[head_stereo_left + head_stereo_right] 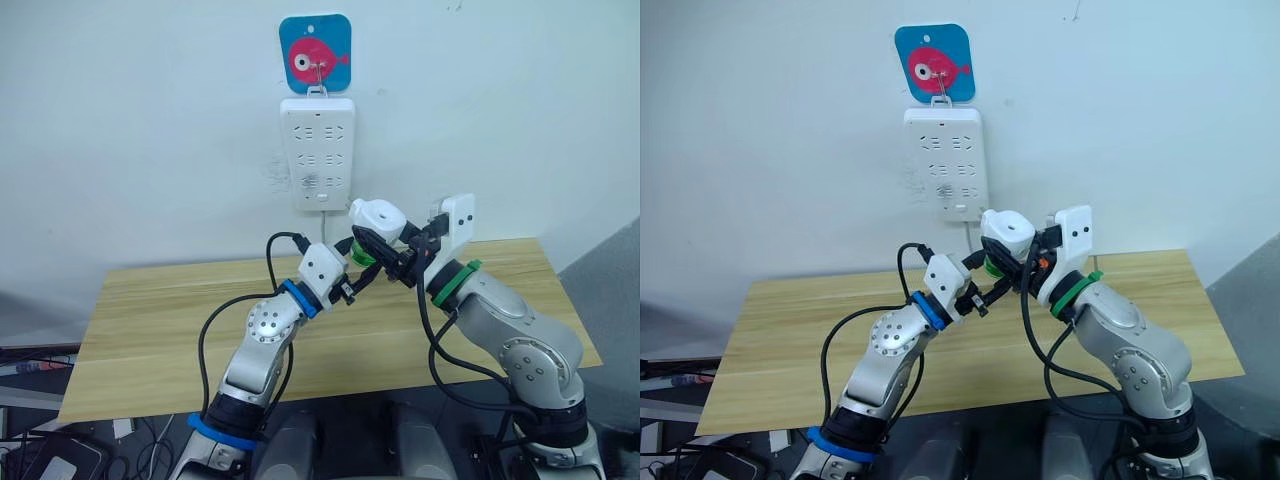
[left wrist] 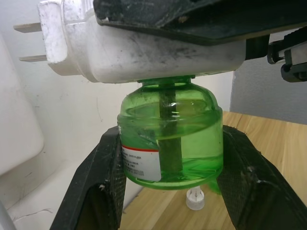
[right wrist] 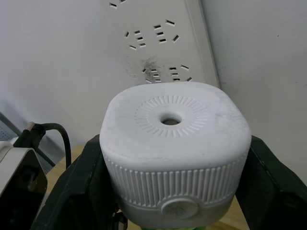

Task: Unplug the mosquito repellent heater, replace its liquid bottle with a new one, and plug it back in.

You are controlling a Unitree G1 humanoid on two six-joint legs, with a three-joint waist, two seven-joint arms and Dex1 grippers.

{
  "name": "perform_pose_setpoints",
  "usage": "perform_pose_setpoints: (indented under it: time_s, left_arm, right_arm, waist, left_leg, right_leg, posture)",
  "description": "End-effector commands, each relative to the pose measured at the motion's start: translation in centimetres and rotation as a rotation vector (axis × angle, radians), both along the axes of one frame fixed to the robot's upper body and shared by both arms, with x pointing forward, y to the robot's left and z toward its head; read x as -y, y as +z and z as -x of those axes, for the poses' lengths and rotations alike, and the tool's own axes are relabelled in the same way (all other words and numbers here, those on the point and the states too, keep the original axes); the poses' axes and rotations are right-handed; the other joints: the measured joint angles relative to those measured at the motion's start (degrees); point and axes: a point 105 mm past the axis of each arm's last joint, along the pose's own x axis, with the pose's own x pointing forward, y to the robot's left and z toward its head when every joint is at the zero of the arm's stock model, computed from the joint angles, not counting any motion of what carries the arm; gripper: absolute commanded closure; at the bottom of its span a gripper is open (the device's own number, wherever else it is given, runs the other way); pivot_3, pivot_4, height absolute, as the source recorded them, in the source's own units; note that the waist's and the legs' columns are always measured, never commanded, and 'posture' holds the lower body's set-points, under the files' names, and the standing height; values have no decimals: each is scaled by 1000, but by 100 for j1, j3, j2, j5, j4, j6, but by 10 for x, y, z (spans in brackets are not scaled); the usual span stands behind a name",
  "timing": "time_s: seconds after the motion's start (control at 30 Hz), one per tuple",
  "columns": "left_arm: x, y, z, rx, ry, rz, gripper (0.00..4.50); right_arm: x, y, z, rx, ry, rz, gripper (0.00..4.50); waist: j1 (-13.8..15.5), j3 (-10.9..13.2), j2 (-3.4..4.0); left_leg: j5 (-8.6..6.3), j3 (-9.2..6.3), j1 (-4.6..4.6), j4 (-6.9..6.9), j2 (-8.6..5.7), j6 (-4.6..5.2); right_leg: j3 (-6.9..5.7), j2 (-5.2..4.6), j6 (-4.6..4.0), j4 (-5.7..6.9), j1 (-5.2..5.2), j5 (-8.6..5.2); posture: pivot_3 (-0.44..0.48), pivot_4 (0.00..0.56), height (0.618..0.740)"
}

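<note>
The heater (image 3: pixel 175 153) is pinched in the right pincer (image 1: pixel 385 250) above the table (image 1: pixel 150 330), below the power strip (image 1: pixel 317 150), while its green bottle (image 2: pixel 170 139) is pinched by the left pincer (image 2: pixel 170 191), so a crooked twist could slip it.

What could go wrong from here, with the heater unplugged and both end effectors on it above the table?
1. The green bottle sits between the left end effector fingers; if the grip is loose while unscrewing, it could drop onto the table.
2. The heater is held by the right end effector on its smooth sides, so twisting may turn it in the grip.
3. The heater's bare prongs point toward the power strip close by; a swing could knock them.
</note>
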Motion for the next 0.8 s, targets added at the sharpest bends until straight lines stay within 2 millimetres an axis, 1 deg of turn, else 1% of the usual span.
perform_pose_setpoints:
  time_s: [0.03, 0.1, 0.17, 0.23, 0.33, 0.47, 0.5, 0.53, 0.6, 0.63, 0.73, 0.8]
  left_arm:
    - [6, 15, 8, 49, -38, 35, 2270]
    - [6, 14, 9, 48, -44, 31, 2270]
    - [3, 15, 9, 42, -55, 24, 1525]
    - [-4, 16, 7, 47, -35, 16, 891]
    - [-18, 13, 12, 62, -29, -27, 7]
    - [-51, 14, 11, 69, 64, -64, 0]
    - [-57, 15, 11, 65, 82, -63, 0]
    - [-68, 19, 9, 73, 125, -64, 0]
    - [-93, 34, 3, 121, 228, -67, 0]
    - [-103, 42, 0, 141, 268, -62, 0]
    - [-118, 61, -14, 169, 333, -37, 0]
    - [-121, 66, -20, 163, 347, -16, 0]
  right_arm:
    - [1, 18, 3, 64, 5, -43, 1516]
    - [1, 18, 2, 64, 3, -40, 1516]
    - [3, 15, 1, 79, -9, 0, 1516]
    - [6, 9, -1, 107, -31, 62, 1516]
    - [14, 2, -6, 117, -84, 76, 1516]
    - [19, -2, -5, 149, -96, 118, 1516]
    - [20, -3, -4, 155, -94, 128, 1516]
    - [20, -3, -3, 160, -89, 142, 1516]
    - [21, 0, 1, 174, -75, 153, 1516]
    - [22, 1, 2, 178, -71, 156, 1516]
    - [27, 3, 1, 185, -80, 170, 1516]
    - [30, 3, 0, 190, -90, 182, 1516]
  waist:
    - [0, 0, 0]
    - [0, 0, 0]
    - [0, 0, 0]
    - [2, 0, 0]
    - [-7, -2, 3]
    - [-20, -6, 11]
    - [-22, -7, 11]
    - [-23, -7, 11]
    - [-8, -8, 11]
    - [-4, -8, 11]
    - [31, -10, 9]
    - [47, -20, 6]
  left_leg:
    - [0, 0, 0, 0, 0, 0]
    - [0, 0, 0, 0, 0, 0]
    - [0, 0, 0, 0, 0, 0]
    - [0, -1, 0, 0, -1, 0]
    - [0, 0, 0, -2, 0, 0]
    - [0, 2, 3, -8, 3, 0]
    - [0, 2, 3, -7, 2, 0]
    - [0, 1, 3, -7, 2, 0]
    - [0, 1, 4, -7, 2, 0]
    - [0, -1, 3, -6, 2, 0]
    - [0, 0, 3, -5, 1, -1]
    - [0, -3, 3, -2, -2, -1]
  right_leg:
    - [0, 0, 0, 0, 0, 0]
    - [0, 0, 0, 0, 0, 0]
    - [0, 0, 0, 0, 0, 0]
    - [-1, 0, 0, 0, 0, 0]
    - [0, 1, 0, 0, -1, 0]
    - [3, 2, -1, -1, -3, -1]
    - [3, 2, -1, 0, -3, -1]
    - [3, 2, -1, 0, -3, -1]
    - [2, 2, -1, 0, -2, -1]
    - [1, 2, -1, 0, -2, -1]
    - [0, 2, -1, -1, -1, -1]
    - [-2, 1, -1, -1, 3, -1]
  posture:
    - [34, 201, 740]
    - [33, 200, 740]
    - [33, 200, 740]
    - [41, 198, 740]
    - [42, 195, 740]
    - [41, 191, 740]
    - [40, 189, 740]
    - [43, 188, 740]
    - [48, 180, 740]
    - [48, 180, 740]
    - [48, 180, 740]
    - [65, 175, 740]
